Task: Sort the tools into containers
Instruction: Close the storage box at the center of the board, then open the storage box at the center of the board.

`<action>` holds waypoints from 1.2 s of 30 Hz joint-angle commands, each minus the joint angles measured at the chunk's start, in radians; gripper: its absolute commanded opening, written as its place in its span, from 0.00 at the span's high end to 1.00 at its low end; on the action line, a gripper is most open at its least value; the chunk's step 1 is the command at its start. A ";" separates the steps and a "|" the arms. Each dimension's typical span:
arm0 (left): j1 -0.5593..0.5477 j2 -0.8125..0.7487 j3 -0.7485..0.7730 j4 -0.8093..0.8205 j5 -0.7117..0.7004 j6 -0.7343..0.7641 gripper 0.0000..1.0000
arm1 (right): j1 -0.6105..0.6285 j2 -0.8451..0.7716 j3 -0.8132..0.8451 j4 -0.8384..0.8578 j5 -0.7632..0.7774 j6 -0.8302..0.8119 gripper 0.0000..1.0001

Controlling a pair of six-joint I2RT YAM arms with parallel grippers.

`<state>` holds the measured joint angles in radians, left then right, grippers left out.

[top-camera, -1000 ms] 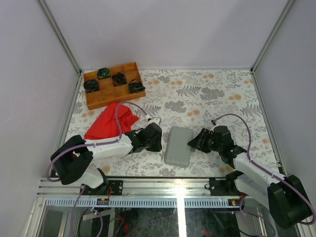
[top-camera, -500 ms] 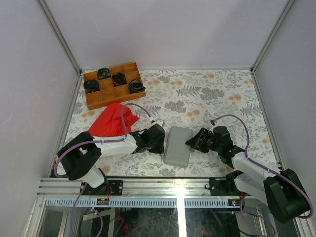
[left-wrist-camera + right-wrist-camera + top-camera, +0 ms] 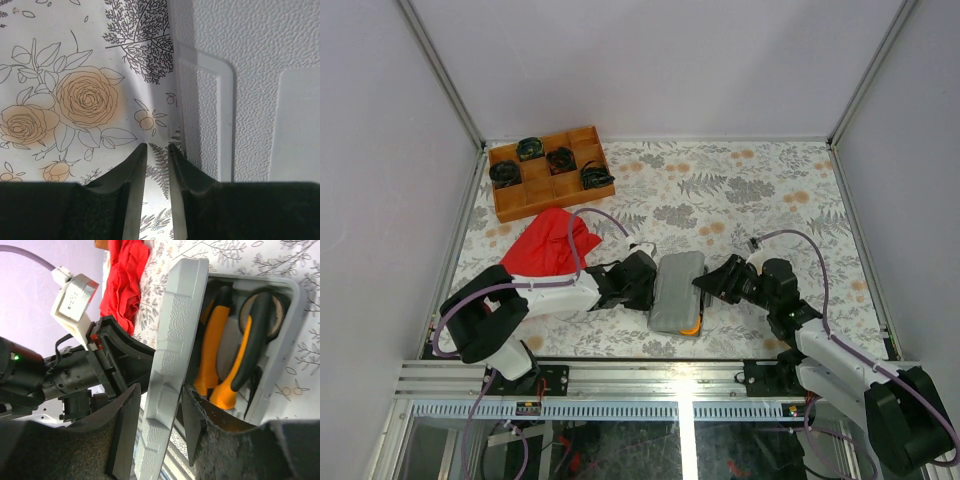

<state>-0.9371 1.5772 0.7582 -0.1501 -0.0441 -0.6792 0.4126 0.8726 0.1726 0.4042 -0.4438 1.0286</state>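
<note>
A flower-patterned worktop (image 3: 770, 190) filled the overhead view, with two robot arms reaching in from its near edge.

A flat grey case (image 3: 675, 290) lay between the two grippers, with the left one at its left edge and the right one at its right edge. Its lid (image 3: 172, 340) stood tilted up along the side nearest the right gripper, leaving the case partly open.

A brown wooden tray (image 3: 552, 203) sat well beyond the left gripper, towards the far left corner. A crumpled red cloth (image 3: 545, 250) lay between that tray and the left gripper, just behind the arm.

The right gripper (image 3: 160, 389) held the free edge of the lid, with one finger on its outer face and the other under it, inside the case.

The left gripper (image 3: 157, 146) was at a narrow gap and held nothing, and only the patterned worktop showed between its fingers. Its right finger was just beside the case's side wall, and I could not tell whether they touched.

Inside the case, just past the right gripper's inner finger, lay orange-and-black pliers (image 3: 215, 340). A round tape measure (image 3: 280, 315) sat beside them, farther from that gripper.

Black coiled bundles (image 3: 561, 158) filled some of the tray's compartments.
</note>
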 commanded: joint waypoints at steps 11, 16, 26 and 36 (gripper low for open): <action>-0.013 0.011 0.004 0.046 0.009 0.002 0.77 | 0.008 0.094 0.038 0.250 -0.138 0.076 0.64; -0.010 0.001 -0.008 0.056 0.012 -0.003 0.76 | 0.029 0.106 0.086 0.192 -0.126 0.045 0.65; -0.011 0.009 0.010 0.051 0.015 0.004 0.76 | 0.121 0.173 0.168 0.127 -0.056 -0.012 0.70; 0.055 -0.104 -0.082 0.019 -0.017 -0.032 0.71 | 0.160 0.218 0.355 -0.134 0.091 -0.133 1.00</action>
<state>-0.9268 1.5551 0.7349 -0.1383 -0.0406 -0.6846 0.5735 1.0828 0.4160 0.3756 -0.4633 1.0157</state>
